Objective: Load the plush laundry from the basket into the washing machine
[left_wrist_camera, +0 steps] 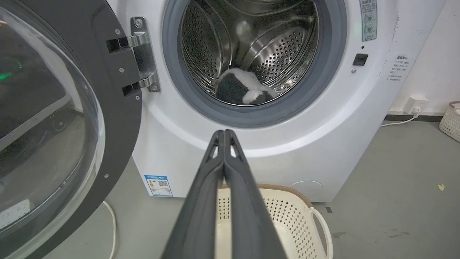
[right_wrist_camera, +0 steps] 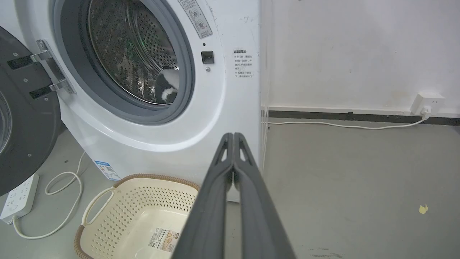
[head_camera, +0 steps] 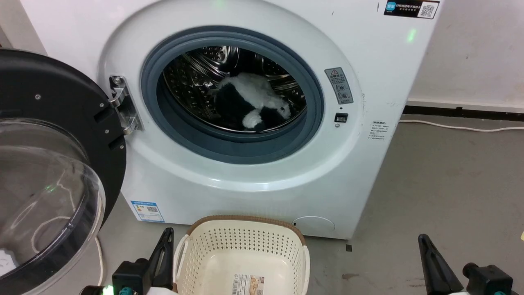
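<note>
The black-and-white panda plush laundry [head_camera: 251, 104] lies inside the steel drum of the white washing machine [head_camera: 254, 180], whose black-rimmed domed door [head_camera: 49, 172] hangs swung open at the left. The plush laundry [left_wrist_camera: 244, 90] also shows low in the drum from the left wrist, and as a small patch, the plush laundry [right_wrist_camera: 167, 86], from the right wrist. The cream basket [head_camera: 241, 237] stands on the floor before the washer with nothing in it but a label. My left gripper [head_camera: 167, 234] is shut beside the basket's left rim. My right gripper [head_camera: 423, 241] is shut at the lower right, well apart from the basket.
A white power strip [right_wrist_camera: 18, 198] and looping cable [right_wrist_camera: 64, 187] lie on the floor under the open door. Another cable [right_wrist_camera: 341, 125] runs along the wall to a socket [right_wrist_camera: 427, 102]. A second basket [left_wrist_camera: 451, 120] sits at the far right. Grey floor [head_camera: 442, 184] stretches right of the washer.
</note>
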Robot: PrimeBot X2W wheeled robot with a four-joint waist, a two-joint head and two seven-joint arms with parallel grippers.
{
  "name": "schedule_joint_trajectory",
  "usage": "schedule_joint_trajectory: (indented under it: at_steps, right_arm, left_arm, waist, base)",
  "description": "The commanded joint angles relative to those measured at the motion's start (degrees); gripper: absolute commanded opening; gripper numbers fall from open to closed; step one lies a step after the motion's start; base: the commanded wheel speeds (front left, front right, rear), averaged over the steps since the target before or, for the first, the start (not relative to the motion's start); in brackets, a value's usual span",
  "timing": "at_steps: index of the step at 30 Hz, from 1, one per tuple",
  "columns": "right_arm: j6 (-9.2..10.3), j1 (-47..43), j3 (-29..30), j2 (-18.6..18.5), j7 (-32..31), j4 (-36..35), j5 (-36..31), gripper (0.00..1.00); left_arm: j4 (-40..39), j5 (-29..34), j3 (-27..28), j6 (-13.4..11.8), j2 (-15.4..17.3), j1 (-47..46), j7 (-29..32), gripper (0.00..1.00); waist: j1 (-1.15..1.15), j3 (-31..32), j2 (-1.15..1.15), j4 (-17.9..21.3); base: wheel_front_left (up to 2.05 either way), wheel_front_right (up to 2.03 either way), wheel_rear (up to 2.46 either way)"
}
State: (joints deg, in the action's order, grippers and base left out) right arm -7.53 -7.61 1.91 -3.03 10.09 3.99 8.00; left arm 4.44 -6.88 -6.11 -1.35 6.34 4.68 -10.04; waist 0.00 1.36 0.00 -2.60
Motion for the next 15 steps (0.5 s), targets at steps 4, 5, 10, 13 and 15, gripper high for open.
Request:
schedule_joint_trajectory:
  at_steps: [4, 5, 10, 13, 15]
  right_arm:
    - [0.02, 1.61, -0.16, 0.05, -0.64, -0.52, -0.74, 0.0]
    - [0.02, 1.68, -0.18, 0.05, -0.76, -0.57, -0.83, 0.0]
    - [0.02, 2.05, -0.29, 0.06, -1.34, -0.78, -1.28, 0.0]
    - [0.02, 2.28, -0.35, 0.06, -1.7, -0.91, -1.56, 0.0]
    - [0.02, 2.43, -0.4, 0.07, -1.93, -1.0, -1.74, 0.0]
  left_arm:
    - [-0.56, 0.67, 0.62, 0.18, -0.31, -1.01, 0.63, 0.0]
    - [-0.61, 0.75, 0.68, 0.19, -0.35, -1.06, 0.75, 0.0]
    - [-0.85, 1.14, 1.02, 0.27, -0.54, -1.28, 1.33, 0.0]
    - [-0.99, 1.37, 1.23, 0.31, -0.66, -1.42, 1.69, 0.0]
    - [-1.09, 1.52, 1.37, 0.34, -0.74, -1.51, 1.92, 0.0]
  waist:
    - [0.0, -0.07, 0.0, 0.13]
    - [0.0, -0.09, 0.0, 0.16]
    - [0.0, -0.17, 0.0, 0.31]
    - [0.0, -0.22, 0.0, 0.41]
    - [0.0, -0.25, 0.0, 0.47]
  base:
    - [0.0, 0.0, 0.0]
    - [0.0, 0.0, 0.0]
    - [0.0, 0.0, 0.0]
    - [0.0, 0.0, 0.0]
    - [0.0, 0.0, 0.0]
